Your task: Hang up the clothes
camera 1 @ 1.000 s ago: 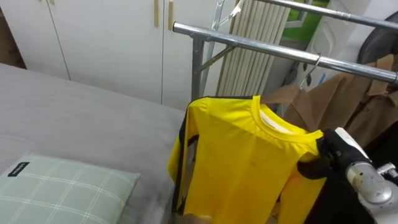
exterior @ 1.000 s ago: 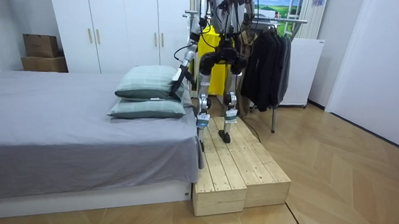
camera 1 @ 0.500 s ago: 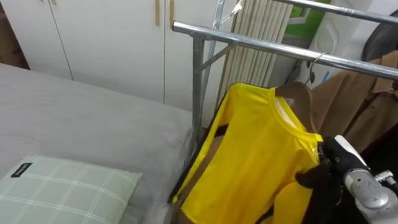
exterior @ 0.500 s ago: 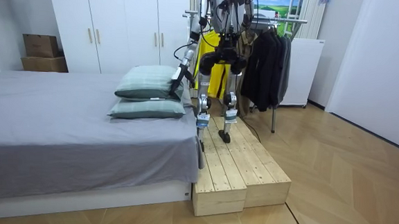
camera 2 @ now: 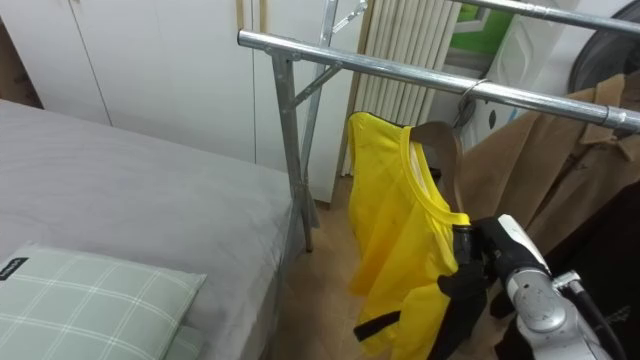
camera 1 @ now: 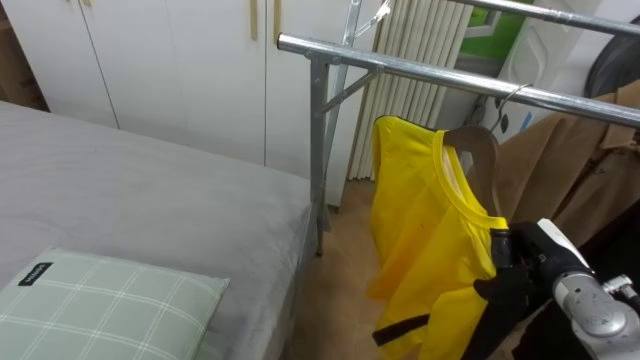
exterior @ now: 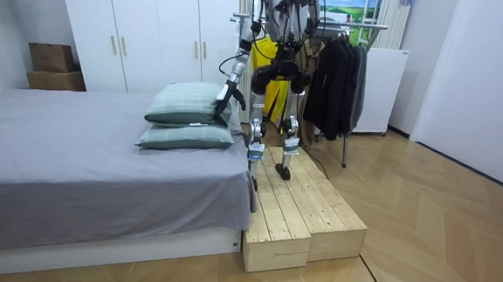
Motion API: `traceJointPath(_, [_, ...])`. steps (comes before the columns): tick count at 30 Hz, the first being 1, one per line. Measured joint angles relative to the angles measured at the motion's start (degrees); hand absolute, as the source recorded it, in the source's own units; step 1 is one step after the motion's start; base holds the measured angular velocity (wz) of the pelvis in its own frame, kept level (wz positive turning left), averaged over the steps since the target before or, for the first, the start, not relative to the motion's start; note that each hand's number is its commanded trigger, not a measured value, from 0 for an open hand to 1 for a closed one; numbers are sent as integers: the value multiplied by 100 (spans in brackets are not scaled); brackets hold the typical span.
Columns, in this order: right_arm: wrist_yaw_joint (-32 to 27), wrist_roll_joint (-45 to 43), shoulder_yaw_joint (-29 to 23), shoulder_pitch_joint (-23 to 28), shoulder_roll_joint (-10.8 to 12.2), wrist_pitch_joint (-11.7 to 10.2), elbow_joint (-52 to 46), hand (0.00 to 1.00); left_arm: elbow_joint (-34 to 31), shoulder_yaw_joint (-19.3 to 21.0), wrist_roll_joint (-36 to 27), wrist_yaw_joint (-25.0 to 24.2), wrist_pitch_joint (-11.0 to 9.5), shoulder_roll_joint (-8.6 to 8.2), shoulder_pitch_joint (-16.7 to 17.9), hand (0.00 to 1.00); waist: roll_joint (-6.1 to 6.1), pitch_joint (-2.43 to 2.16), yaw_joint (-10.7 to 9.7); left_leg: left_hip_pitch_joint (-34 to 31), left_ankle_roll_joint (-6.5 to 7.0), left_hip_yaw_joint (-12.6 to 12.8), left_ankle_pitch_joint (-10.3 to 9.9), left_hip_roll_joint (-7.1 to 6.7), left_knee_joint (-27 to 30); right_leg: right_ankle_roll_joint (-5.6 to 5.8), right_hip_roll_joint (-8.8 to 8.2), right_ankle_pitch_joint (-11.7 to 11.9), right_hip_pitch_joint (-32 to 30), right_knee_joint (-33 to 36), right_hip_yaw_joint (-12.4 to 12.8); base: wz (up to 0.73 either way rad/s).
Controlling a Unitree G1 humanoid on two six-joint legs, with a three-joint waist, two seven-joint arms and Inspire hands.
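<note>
By rail, yellow shirt (hem cut off)

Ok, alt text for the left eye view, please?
A yellow shirt on a wooden hanger hangs from a metal clothes rail, the robot's right hand at its near shoulder. Brown coats hang behind; a grey bed with a checked green pillow lies left.

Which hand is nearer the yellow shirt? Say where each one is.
Right. The right hand is against the yellow shirt at its shoulder; the left hand hangs low by the pillows, away from it.
</note>
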Motion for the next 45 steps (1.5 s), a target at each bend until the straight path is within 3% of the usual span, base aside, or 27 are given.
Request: traceJointPath(45, [-85,98,-22,23,1,-29,22,0,1,1,-4,0,0,-5,0,0,3,2,-19,9,0,1,0,0,3,1,2,-1,6,5,2,0])
